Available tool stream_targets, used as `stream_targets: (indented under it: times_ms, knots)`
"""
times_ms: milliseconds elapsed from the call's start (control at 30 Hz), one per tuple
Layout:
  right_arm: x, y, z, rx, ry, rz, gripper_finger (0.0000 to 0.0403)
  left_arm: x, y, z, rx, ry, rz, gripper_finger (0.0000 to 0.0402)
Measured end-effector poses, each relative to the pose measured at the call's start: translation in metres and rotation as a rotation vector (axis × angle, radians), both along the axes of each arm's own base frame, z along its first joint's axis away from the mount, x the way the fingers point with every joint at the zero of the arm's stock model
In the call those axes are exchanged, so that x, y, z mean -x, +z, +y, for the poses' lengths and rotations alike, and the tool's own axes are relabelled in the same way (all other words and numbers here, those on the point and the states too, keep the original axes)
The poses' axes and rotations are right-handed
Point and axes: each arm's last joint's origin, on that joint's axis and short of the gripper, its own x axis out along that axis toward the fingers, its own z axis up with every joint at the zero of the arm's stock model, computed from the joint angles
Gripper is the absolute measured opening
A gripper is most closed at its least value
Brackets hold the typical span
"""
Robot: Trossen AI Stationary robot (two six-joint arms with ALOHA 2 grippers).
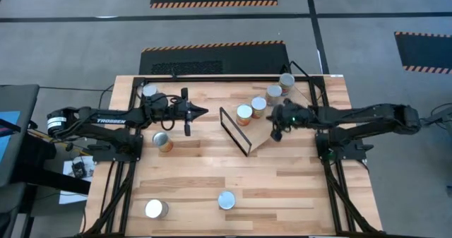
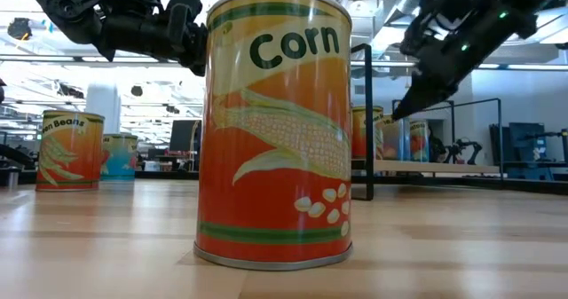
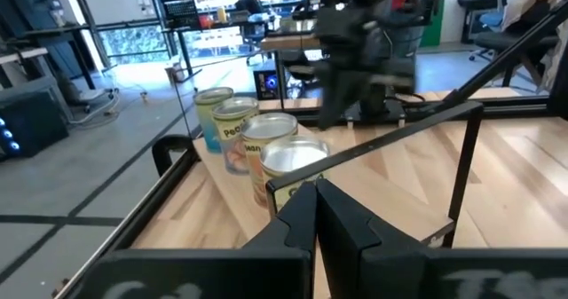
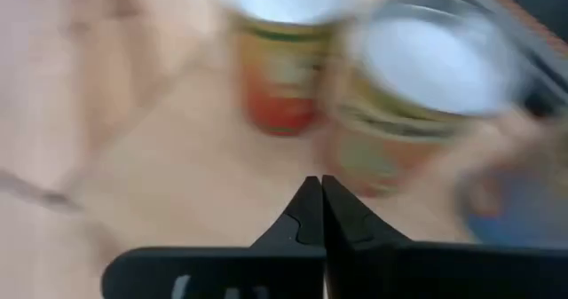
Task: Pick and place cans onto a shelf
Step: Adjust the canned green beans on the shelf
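Four cans shelved, four left.
Four cans stand on the shelf; others wait on the tabletop. Both grippers' jaws closed, empty.

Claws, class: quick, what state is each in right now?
Left claw: closed, holding nothing.
Right claw: closed, holding nothing.

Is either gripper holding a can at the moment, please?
No; the left gripper and right gripper are both shut on nothing, and the cans stand apart on the shelf.
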Motion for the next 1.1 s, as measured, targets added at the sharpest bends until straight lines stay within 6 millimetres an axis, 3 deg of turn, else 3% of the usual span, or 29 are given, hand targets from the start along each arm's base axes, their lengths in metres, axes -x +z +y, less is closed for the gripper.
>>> stream_targets:
  times_ms: [200,600,1100]
  knots:
    - [-0.018,-0.003,0.016,0.040,0.053,-0.061,0.0003,0.000,0.000,0.000,0.000,0.000,0.000,0.0000]
    - [-0.041,-0.014,-0.011,0.069,-0.068,-0.020,0.0005,0.000,0.000,0.000,0.002,0.001,0.000,0.0000]
    - [-0.042,-0.012,-0.016,0.098,-0.128,-0.020,0.0004,0.000,-0.001,0.000,0.007,0.001,0.016,0.0000]
